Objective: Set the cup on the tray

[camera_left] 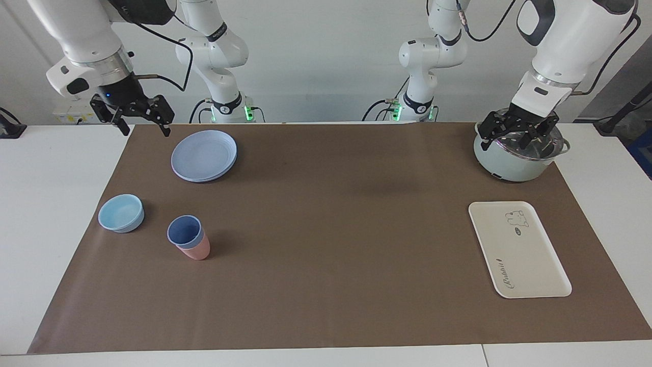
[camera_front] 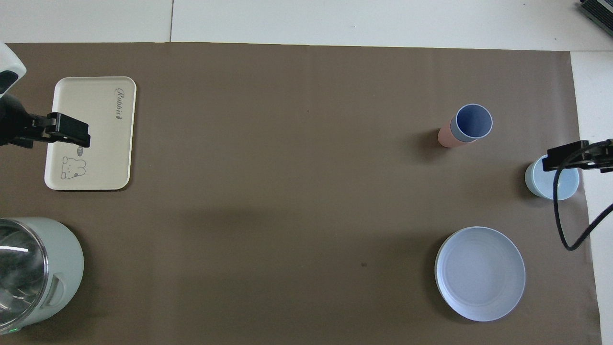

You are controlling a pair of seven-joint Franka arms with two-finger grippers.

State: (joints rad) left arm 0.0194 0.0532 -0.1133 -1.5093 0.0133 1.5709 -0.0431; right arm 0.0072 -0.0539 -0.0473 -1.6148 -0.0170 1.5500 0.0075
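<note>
Blue cup (camera_left: 184, 230) seen nested upright in pink cup (camera_left: 196, 250), on brown mat (camera_left: 326, 239) toward right arm's end, just beside light-blue bowl (camera_left: 121, 213). Tray (camera_left: 518, 248) lies flat, bare, toward left arm's end, well apart from cup. Right gripper (camera_left: 141, 120) raised over mat edge near light-blue bowl, fingers spread, nothing held. Left gripper (camera_left: 517, 133) hangs over tray, fingers spread, nothing held.
</note>
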